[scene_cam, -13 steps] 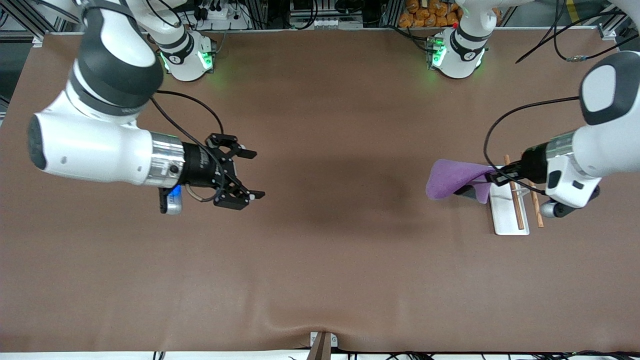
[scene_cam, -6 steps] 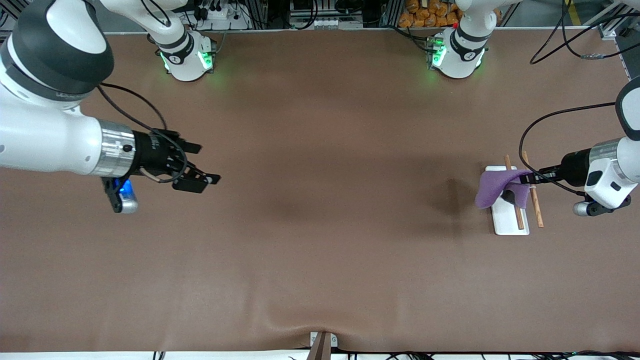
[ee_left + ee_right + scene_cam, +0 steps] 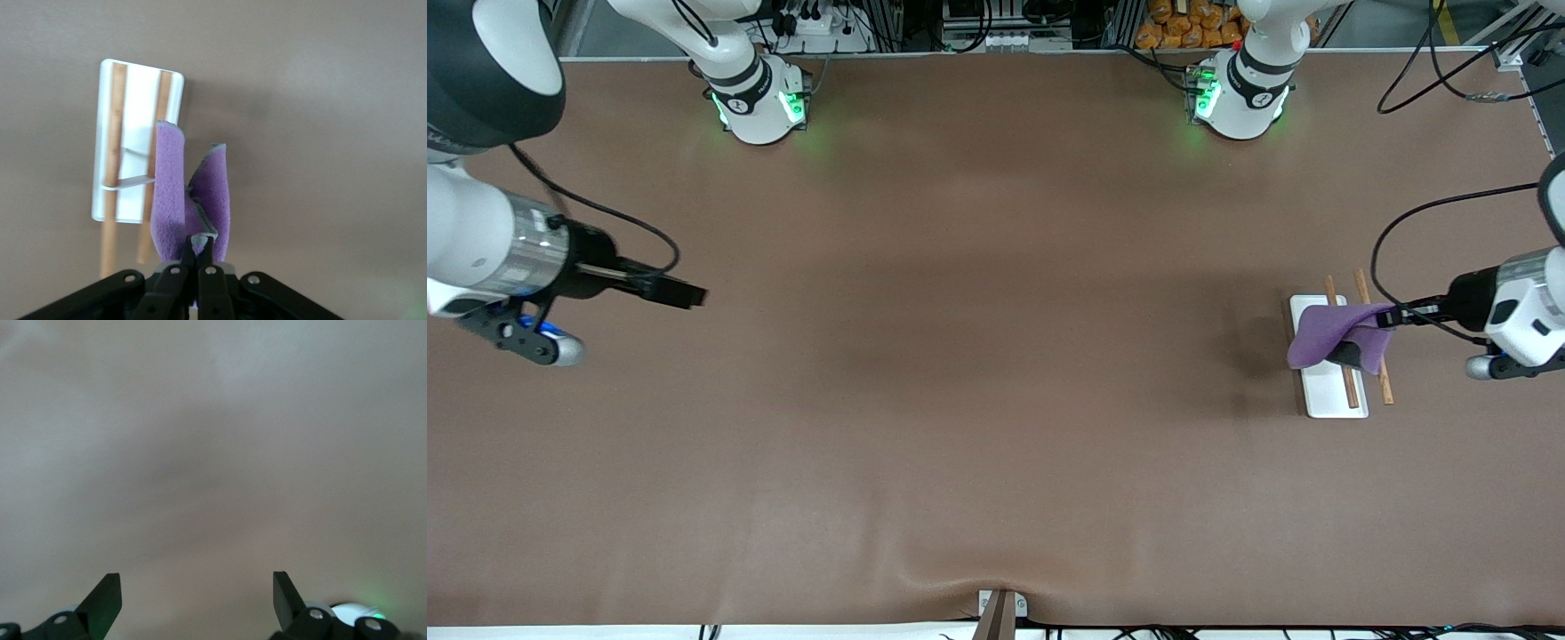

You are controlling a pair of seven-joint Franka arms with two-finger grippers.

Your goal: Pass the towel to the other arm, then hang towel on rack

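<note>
- Front view: you have the left gripper (image 3: 1385, 314) clenched on one edge of the towel (image 3: 1320, 334), holding it up over the rack (image 3: 1334, 393). The purple cloth hangs above the rack's two wooden rods (image 3: 1352, 388). The rack stands on the tabletop (image 3: 996, 356) near the edge at the left arm's end.
- Front view: your right gripper (image 3: 685, 293) moves away above the tabletop toward the edge at the right arm's end, well apart from the towel.
- Left wrist view: you see the fingers (image 3: 200, 257) pinched together on the towel's (image 3: 172, 200) grey hem, the cloth folded into two flaps, with the rack's (image 3: 140, 133) white base and rods past it.
- Right wrist view: your right gripper (image 3: 193, 600) has its jaws spread wide, grasping nothing, over bare brown tabletop (image 3: 213, 453).
</note>
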